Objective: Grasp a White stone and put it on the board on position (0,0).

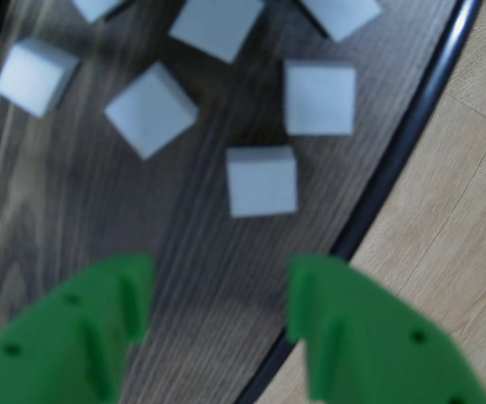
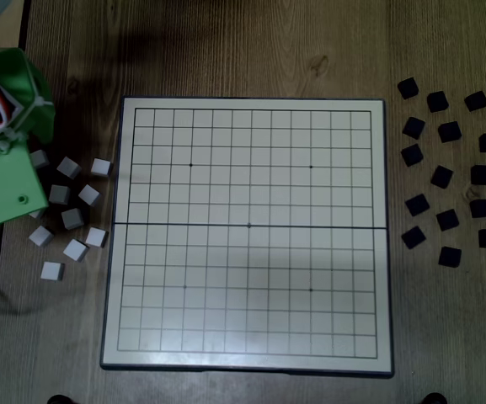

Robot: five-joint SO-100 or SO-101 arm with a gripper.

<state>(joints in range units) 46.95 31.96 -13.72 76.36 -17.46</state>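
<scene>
Several white cube stones lie on the dark wood table. In the wrist view the nearest white stone point(image 1: 262, 181) sits just beyond my green gripper point(image 1: 221, 278), and others point(image 1: 151, 109) point(image 1: 319, 98) lie farther off. The gripper is open and empty, with its fingers point(image 1: 108, 328) above the table, short of the stones. In the fixed view the white stones point(image 2: 72, 219) are clustered left of the gridded board point(image 2: 247, 295), which carries no stones. My green arm point(image 2: 7, 160) hangs over the left side of the cluster and hides the fingertips there.
Several black cube stones point(image 2: 442, 177) are scattered right of the board. In the wrist view the table's dark rim point(image 1: 394, 168) runs diagonally close to the right finger, with light wood flooring point(image 1: 453, 219) beyond it.
</scene>
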